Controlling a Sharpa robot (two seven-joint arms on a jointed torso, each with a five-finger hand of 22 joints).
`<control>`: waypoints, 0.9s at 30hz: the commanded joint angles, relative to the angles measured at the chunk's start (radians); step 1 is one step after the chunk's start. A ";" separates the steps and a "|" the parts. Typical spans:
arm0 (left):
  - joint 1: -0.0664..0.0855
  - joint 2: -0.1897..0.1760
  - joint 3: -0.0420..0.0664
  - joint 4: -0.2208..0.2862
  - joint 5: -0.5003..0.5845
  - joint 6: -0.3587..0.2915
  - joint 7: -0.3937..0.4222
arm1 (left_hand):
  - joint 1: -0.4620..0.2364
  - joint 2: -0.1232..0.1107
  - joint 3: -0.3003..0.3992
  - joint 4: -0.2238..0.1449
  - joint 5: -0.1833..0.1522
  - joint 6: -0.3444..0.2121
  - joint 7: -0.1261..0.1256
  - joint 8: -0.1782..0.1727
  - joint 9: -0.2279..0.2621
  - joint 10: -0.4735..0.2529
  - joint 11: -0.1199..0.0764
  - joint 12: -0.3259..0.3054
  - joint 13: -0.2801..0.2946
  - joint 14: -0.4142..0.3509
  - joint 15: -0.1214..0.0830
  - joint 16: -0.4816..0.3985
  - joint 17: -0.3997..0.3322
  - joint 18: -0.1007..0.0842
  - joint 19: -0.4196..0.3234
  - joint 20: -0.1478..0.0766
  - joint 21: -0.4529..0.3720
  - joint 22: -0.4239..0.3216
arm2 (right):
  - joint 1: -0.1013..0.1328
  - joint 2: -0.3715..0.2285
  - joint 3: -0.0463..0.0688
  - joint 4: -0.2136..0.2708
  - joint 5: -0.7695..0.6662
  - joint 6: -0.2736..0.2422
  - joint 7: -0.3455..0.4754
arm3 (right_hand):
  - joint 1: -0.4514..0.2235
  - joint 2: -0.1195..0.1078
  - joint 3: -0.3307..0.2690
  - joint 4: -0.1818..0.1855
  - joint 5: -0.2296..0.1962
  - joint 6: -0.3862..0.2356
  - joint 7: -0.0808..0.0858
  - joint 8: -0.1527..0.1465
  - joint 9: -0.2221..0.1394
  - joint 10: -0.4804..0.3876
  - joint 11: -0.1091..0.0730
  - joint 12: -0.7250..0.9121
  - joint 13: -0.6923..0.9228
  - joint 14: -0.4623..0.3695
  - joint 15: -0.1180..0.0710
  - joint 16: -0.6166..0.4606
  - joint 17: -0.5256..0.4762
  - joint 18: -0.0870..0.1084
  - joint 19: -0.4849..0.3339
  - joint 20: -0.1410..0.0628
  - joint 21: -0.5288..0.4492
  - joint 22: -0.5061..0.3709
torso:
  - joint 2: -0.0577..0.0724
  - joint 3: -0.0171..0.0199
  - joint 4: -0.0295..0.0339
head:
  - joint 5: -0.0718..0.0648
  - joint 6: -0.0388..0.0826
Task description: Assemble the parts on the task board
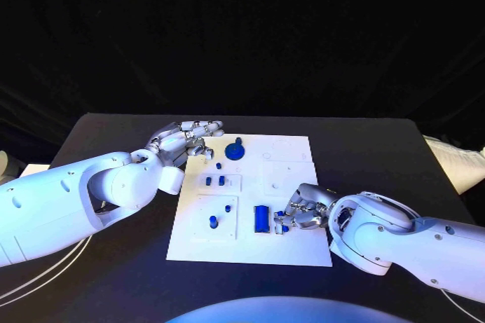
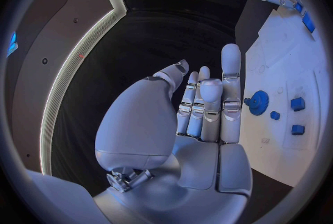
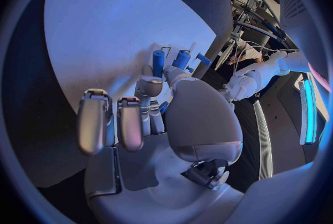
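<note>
Now the right hand [image 1: 300, 212] pinches a small blue part [image 1: 282, 222] at the near right of the white task board [image 1: 288, 253], apparently mid-placement beside a long blue part [image 1: 262, 218], needing careful seating, while the left hand [image 1: 187, 142] waits, fingers apart, empty, at the far left edge.

Dim blue light washes the scene, backdrop black; the task board [image 1: 288, 247] glows pale, and both wrist views bend hard at their rims.

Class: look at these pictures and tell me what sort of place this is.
Probably a robotics lab or test bench: a black table, a white task board with small blue parts, and dark curtains behind.
</note>
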 commanded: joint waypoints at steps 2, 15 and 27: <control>0.001 0.002 0.001 0.003 -0.003 0.020 0.003 | 0.007 -0.001 -0.001 -0.006 -0.001 -0.004 0.001 0.005 0.000 -0.004 0.000 0.006 -0.001 -0.006 -0.002 0.005 -0.001 0.011 -0.005 -0.004 -0.004 -0.001 | -0.005 0.006 -0.005 0.004 -0.014 0.068 -0.001 | -0.031 0.013 -0.031 0.006 0.029 0.010 -0.002 0.001 0.005 0.011 -0.002 0.021 0.016 0.077 -0.009 0.009 0.114 -0.018 0.008 -0.002 0.007 0.006 | 0.000 0.0002 0.0000 | 0.001 0.001; 0.001 0.001 0.001 0.002 -0.003 0.022 0.000 | 0.007 -0.001 -0.001 -0.007 -0.002 -0.004 0.001 0.005 0.000 -0.005 0.000 0.006 -0.002 -0.007 -0.002 0.004 -0.003 0.011 -0.005 -0.004 -0.005 -0.001 | -0.005 0.004 -0.004 0.014 -0.034 0.059 0.001 | -0.059 0.057 -0.071 0.008 0.060 0.028 -0.011 0.007 0.012 0.032 -0.009 0.082 0.059 0.083 -0.015 0.031 0.145 -0.023 0.018 -0.007 0.026 0.033 | 0.001 0.0010 0.0001 | 0.004 -0.002; 0.001 0.004 0.001 0.000 -0.003 0.024 0.000 | 0.007 -0.001 -0.001 -0.007 -0.002 -0.004 0.001 0.005 0.000 -0.005 0.000 0.006 -0.002 -0.007 -0.002 0.004 -0.003 0.011 -0.005 -0.004 -0.005 -0.001 | -0.005 0.004 -0.004 0.023 -0.039 0.056 0.003 | -0.055 0.061 -0.080 0.003 0.058 0.032 -0.014 0.008 0.014 0.036 -0.012 0.094 0.068 0.084 -0.017 0.037 0.153 -0.025 0.021 -0.008 0.031 0.041 | 0.000 0.0004 -0.0005 | 0.004 -0.003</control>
